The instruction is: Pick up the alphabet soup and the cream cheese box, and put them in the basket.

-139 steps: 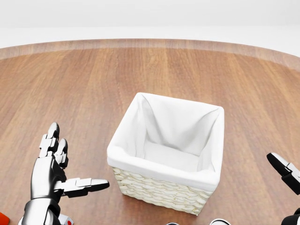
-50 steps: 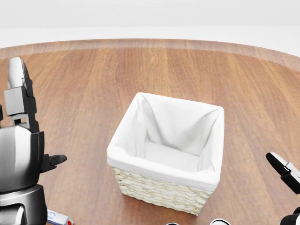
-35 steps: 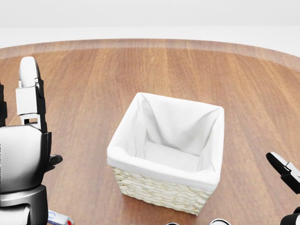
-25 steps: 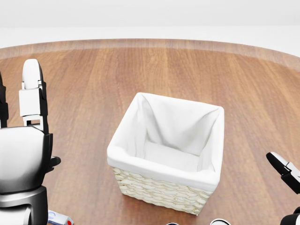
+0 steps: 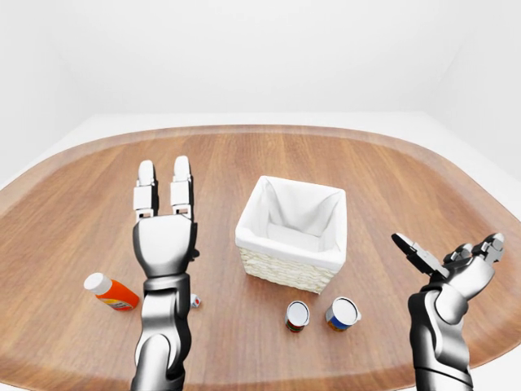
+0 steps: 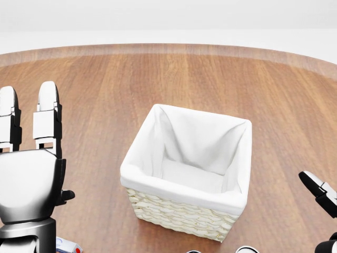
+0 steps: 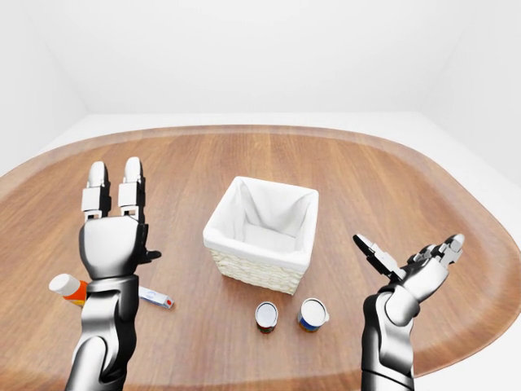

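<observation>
Both hands, left hand [image 5: 164, 242] and right hand [image 5: 456, 265], are spread empty either side of the basket [image 5: 291, 233]; two cans [image 5: 298, 315] stand just below it.

We find a bare simulated test space, not a furnished room: plain white walls [image 5: 260, 49] and white floor [image 5: 73, 134] surround one large rounded wooden table [image 5: 244, 155], rendered cleanly and without any household or workshop fittings.

White left hand [image 5: 164, 242] and right hand [image 5: 456, 269] (black joints, white fingertips).
</observation>
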